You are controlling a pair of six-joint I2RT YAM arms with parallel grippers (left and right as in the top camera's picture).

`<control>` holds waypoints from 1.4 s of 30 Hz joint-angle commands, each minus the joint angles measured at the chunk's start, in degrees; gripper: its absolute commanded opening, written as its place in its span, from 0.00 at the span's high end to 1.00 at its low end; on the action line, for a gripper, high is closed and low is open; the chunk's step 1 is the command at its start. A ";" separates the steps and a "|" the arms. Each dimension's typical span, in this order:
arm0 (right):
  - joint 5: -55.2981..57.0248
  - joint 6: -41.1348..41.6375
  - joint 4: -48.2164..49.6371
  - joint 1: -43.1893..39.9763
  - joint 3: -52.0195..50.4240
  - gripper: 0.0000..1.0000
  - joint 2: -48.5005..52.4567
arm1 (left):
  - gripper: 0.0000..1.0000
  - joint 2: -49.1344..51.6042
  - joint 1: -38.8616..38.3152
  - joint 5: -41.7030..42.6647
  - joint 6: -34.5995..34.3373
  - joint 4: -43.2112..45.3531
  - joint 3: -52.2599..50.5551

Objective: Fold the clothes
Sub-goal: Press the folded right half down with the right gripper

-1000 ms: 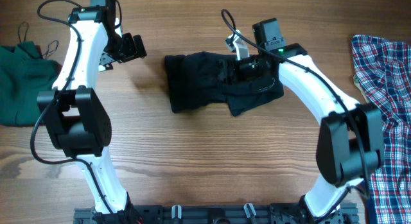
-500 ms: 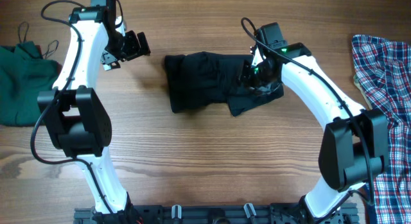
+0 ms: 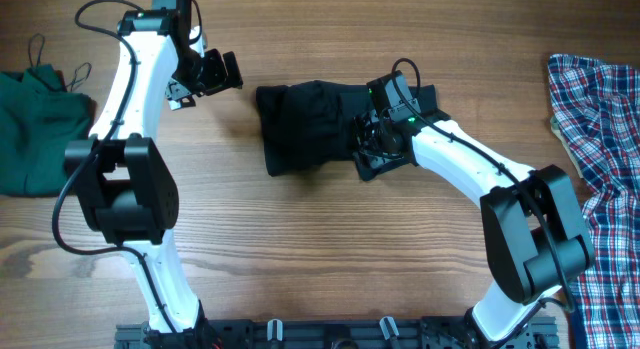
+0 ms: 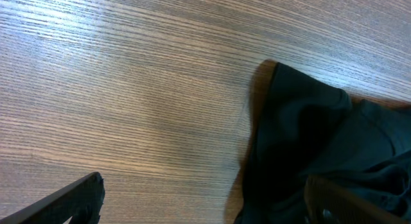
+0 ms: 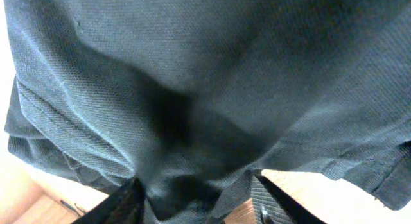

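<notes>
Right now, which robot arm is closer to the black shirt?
Right. The right gripper is down on the right end of the black shirt, cloth between its jaws. The left gripper hangs over the table beside the shirt's left edge, not touching it.

No text, label, brand, number or sign is legible. The black shirt (image 5: pixel 205 89), filling the view ahead of the jaws of the right gripper (image 5: pixel 199 195), shows only plain woven cloth.

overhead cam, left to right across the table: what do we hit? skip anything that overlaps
dark green strappy fabric top → open left gripper → black bunched fabric shirt → red-blue-white plaid fabric shirt
</notes>
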 commanded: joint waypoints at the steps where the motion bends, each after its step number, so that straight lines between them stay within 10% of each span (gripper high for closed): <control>1: 0.28 -1.95 0.83 0.00 -0.50 0.73 -0.81 | 0.00 -1.90 -0.15 0.87 -0.48 0.00 -0.15; 6: -1.90 -4.96 3.06 0.00 -0.46 0.96 -0.94 | 0.00 -1.90 -0.15 0.87 -0.48 -0.02 -0.15; 33: 4.48 -7.93 -16.46 3.72 -0.59 0.95 -7.10 | 0.00 -1.90 -0.15 0.87 -0.48 0.57 -0.15; 38: 5.60 -8.13 -16.94 3.72 -0.63 0.88 -6.32 | 0.00 -1.90 -0.15 0.85 -0.48 0.68 -0.15; 40: 5.53 -9.51 -16.17 3.72 -0.63 0.62 -6.05 | 0.00 -1.90 -0.15 0.85 -0.48 0.72 -0.15; 42: 1.86 -19.69 -12.98 3.72 -0.59 0.58 -6.05 | 0.00 -1.90 -0.15 0.85 -0.46 0.87 -0.15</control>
